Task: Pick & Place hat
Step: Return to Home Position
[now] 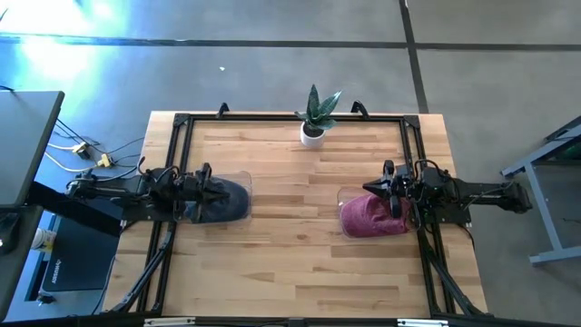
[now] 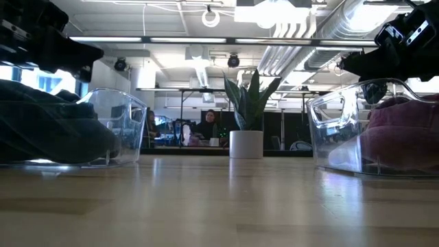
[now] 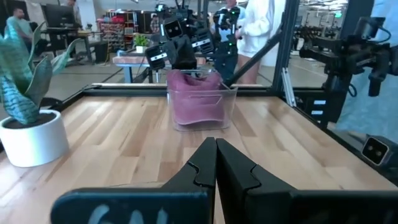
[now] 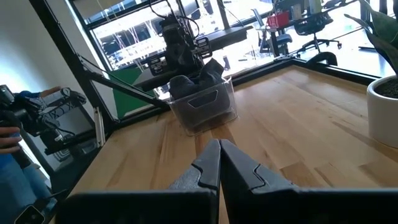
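A dark grey hat [image 1: 225, 204] lies in a clear bin [image 1: 243, 182] on the table's left side. A maroon hat [image 1: 370, 218] lies in a second clear bin [image 1: 343, 195] on the right side. My left gripper [image 1: 229, 192] is shut and points level over the dark hat's bin, holding nothing. Over the maroon hat's bin my right gripper [image 1: 366, 188] is also shut, level and bare. The left wrist view shows the shut left gripper [image 3: 216, 163] facing the maroon hat [image 3: 199, 102]. The right wrist view shows the shut right gripper [image 4: 219, 163] facing the dark hat [image 4: 198, 93].
A small potted plant [image 1: 314, 123] stands at the far edge's middle. A black frame [image 1: 182, 123] runs round the tabletop. Bare wood [image 1: 290, 227] lies between the two bins. People stand in the room beyond the table [image 3: 252, 31].
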